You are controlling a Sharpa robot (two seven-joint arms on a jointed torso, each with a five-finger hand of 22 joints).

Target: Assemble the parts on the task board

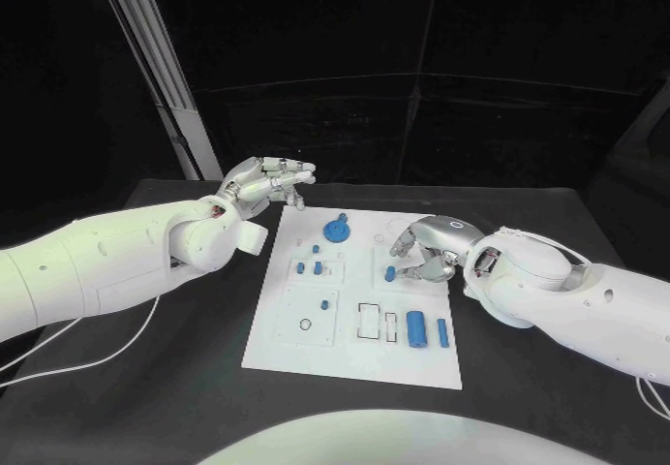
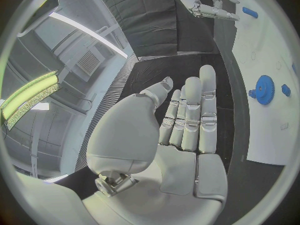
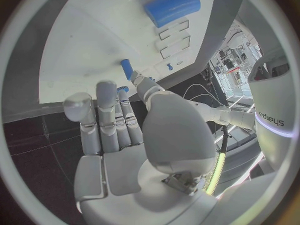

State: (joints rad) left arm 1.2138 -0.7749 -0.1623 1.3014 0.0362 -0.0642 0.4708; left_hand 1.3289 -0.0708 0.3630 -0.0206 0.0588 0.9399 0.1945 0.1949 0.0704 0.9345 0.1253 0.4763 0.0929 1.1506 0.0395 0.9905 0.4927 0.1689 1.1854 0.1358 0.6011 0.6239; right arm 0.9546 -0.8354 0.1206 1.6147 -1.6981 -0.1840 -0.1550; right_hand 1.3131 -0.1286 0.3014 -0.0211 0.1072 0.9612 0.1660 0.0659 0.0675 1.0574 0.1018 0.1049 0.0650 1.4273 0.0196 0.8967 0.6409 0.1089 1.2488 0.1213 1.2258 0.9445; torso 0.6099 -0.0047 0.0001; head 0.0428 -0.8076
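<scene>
The white task board (image 1: 287, 349) lies in the middle of the black table. On it are a blue gear (image 1: 338, 231) at the far end, several small blue parts (image 1: 319, 268) on the left side, and two blue cylinders (image 1: 419, 327) near the front right. My right hand (image 1: 426, 254) is over the board's right half with its fingers reaching down beside a small blue part (image 3: 127, 67); nothing sits in its grasp. My left hand (image 1: 265, 184) is raised off the board's far left corner, palm (image 2: 181, 150) bare and fingers straight. The blue gear (image 2: 264, 89) lies between my hands.
Black table (image 1: 154, 387) surrounds the board on all sides. A pale metal post (image 1: 174, 97) rises behind the table's far left corner. A white cable (image 1: 84, 363) runs across the table at the left. Rectangular recesses (image 1: 370, 322) are cut in the board's front part.
</scene>
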